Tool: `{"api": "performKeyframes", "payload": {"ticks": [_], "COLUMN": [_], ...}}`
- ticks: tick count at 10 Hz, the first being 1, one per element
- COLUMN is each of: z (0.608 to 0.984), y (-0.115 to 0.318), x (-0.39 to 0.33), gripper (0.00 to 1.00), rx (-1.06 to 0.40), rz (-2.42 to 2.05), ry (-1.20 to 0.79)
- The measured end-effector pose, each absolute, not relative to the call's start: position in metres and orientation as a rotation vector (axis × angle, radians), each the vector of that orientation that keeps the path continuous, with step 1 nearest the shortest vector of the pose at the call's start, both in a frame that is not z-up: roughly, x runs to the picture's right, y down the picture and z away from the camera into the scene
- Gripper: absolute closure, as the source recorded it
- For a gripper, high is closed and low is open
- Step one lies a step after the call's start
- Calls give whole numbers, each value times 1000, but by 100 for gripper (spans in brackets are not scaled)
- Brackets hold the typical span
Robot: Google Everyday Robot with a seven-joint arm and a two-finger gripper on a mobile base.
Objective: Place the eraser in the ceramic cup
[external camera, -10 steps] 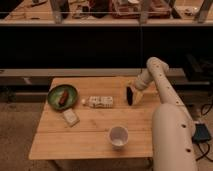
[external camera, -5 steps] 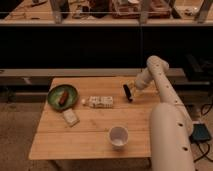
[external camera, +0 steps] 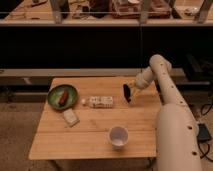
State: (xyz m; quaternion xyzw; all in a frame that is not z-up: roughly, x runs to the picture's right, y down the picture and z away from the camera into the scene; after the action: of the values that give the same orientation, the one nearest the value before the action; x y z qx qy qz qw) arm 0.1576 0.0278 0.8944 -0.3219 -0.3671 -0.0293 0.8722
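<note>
Fingers point(external camera: 132, 89) of the gripper point(external camera: 130, 92) pinched narrow on the eraser point(external camera: 127, 93), apparently; the contact itself too dim to confirm. Gripper at the far right of the desk point(external camera: 90, 137), on the end of a pale arm point(external camera: 167, 100) reaching in from the right. Eraser small, black, oblong, tilted, its lower end near the desk top, just right of a white patterned bottle point(external camera: 101, 101). Ceramic cup point(external camera: 118, 135) upright, mouth open, near the front edge, well apart from the eraser. Green plate point(external camera: 53, 93) at far left, a pale beige block point(external camera: 71, 117) in front of it; neither in the path.

Step in hand, by judgement: carrying the eraser to the cup. To do it well:

- Raise first, high enough to pass above the cup's rim.
- Bring toward the front edge and slightly left, keeping clear of the bottle.
- Stop squarely over the mouth, not over the rim.
- Turn the eraser end-down; likely to bridge the rim if laid flat.
- Lower until partly inside before letting go.
- Release gently; a light cup, probably easy to tip with a knock.
</note>
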Motion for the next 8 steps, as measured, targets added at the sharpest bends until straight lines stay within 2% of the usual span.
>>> {"api": "performKeyframes", "payload": {"ticks": [2, 5, 8], "z": [869, 804, 742], "y": [39, 73, 77], "x": [149, 142, 114], "gripper": [100, 100, 100], "rx": [-699, -749, -714], "rz": [-89, -171, -195], "ry": [-811, -801, -850]}}
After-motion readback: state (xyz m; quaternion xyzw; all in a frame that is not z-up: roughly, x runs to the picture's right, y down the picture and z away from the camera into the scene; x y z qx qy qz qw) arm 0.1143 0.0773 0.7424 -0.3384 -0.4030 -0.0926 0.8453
